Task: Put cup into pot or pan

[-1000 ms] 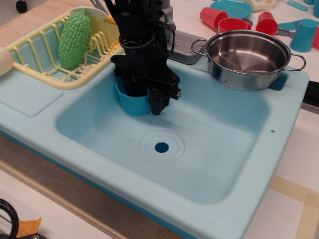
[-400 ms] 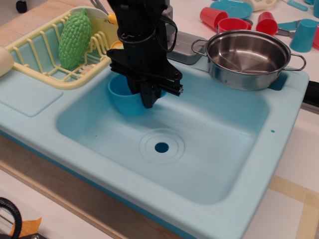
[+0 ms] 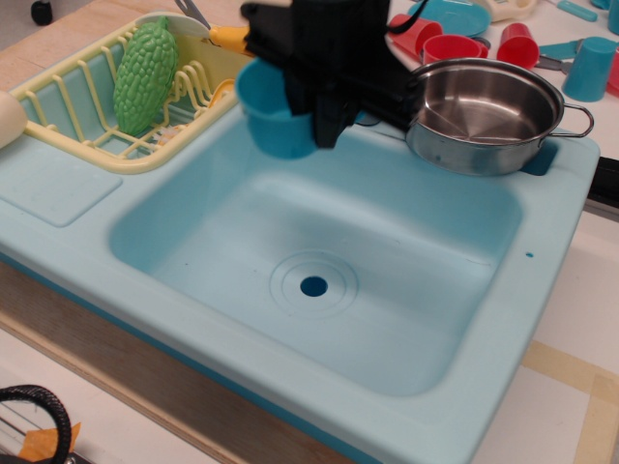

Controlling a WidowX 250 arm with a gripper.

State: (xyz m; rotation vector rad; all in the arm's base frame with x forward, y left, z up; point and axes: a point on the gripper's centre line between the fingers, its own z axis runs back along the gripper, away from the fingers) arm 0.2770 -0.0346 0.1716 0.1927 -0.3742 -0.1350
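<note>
The medium-blue cup (image 3: 272, 111) hangs in the air above the back left of the sink, held by my black gripper (image 3: 311, 108), which is shut on its rim and right side. The cup's handle is hidden behind the gripper. The shiny steel pot (image 3: 481, 113) with two wire loop handles stands empty on the sink's back right corner, to the right of the cup and gripper. The arm covers the pot's left handle.
The light blue sink basin (image 3: 319, 242) with a drain hole (image 3: 313, 286) lies below. A yellow dish rack (image 3: 87, 106) at the left holds a green bitter gourd (image 3: 145, 72). Red cups (image 3: 450, 43) and a lighter blue tumbler (image 3: 588, 68) stand behind the pot.
The gripper has lifted the blue cup out of the sink basin and carried it up and to the right, toward the pot.
</note>
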